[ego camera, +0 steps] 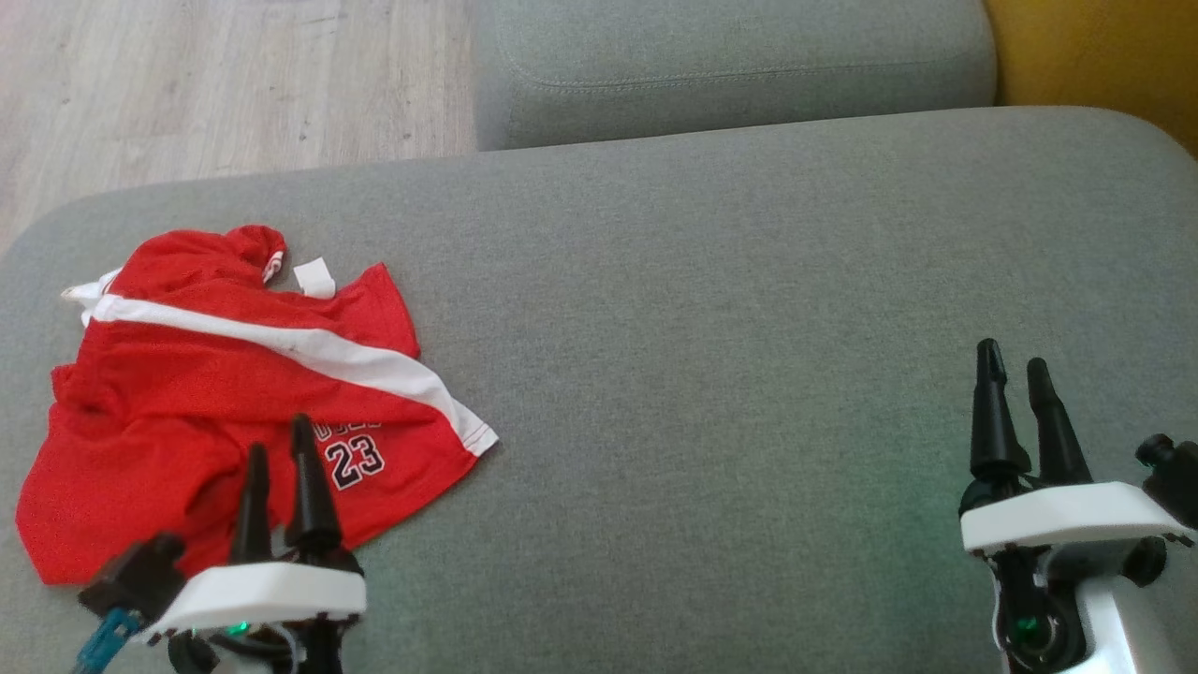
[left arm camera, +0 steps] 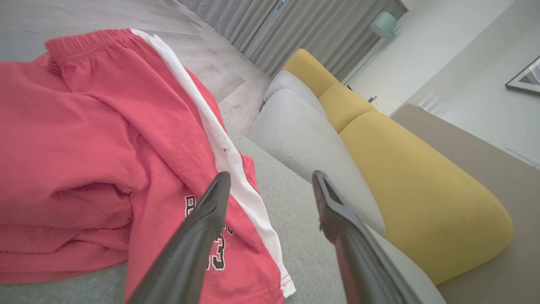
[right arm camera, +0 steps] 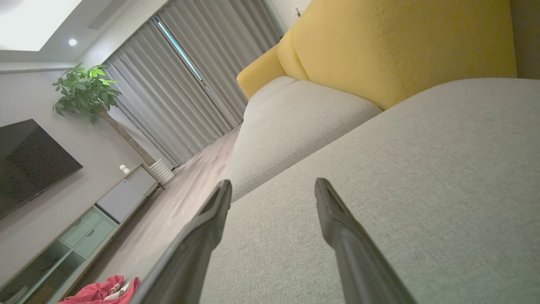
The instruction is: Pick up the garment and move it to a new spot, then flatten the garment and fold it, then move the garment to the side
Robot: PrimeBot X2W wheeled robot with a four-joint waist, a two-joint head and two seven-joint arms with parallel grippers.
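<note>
From the head view, the red mesh garment [ego camera: 187, 393] with a white stripe and the number 23 lies rumpled at the left end of the wide grey fabric sofa seat [ego camera: 749, 328]. The left gripper [ego camera: 278, 437] shows in front of the garment's near edge with its two dark fingers parted and nothing between them. The right gripper [ego camera: 1013, 356] is well apart over bare seat at the right, also spread and empty. A second grey cushion [ego camera: 730, 65], pale wood floor [ego camera: 187, 84] and a corner of yellow upholstery [ego camera: 1104, 56] lie beyond. The left wrist view brings the garment [left arm camera: 105, 139] close: an elastic waistband, folds stacked at one side, and the stripe running to the hem. One finger crosses the printed number and the other stands over grey seat; whether either touches the cloth cannot be told. It also shows the yellow backrest [left arm camera: 413, 177] and grey curtains [left arm camera: 295, 29]. The right wrist view looks along open fingers over empty seat, with the garment [right arm camera: 101, 289] a small red heap at the lower left, a potted plant [right arm camera: 84, 88], a dark television [right arm camera: 29, 160] and a low cabinet [right arm camera: 105, 207].
</note>
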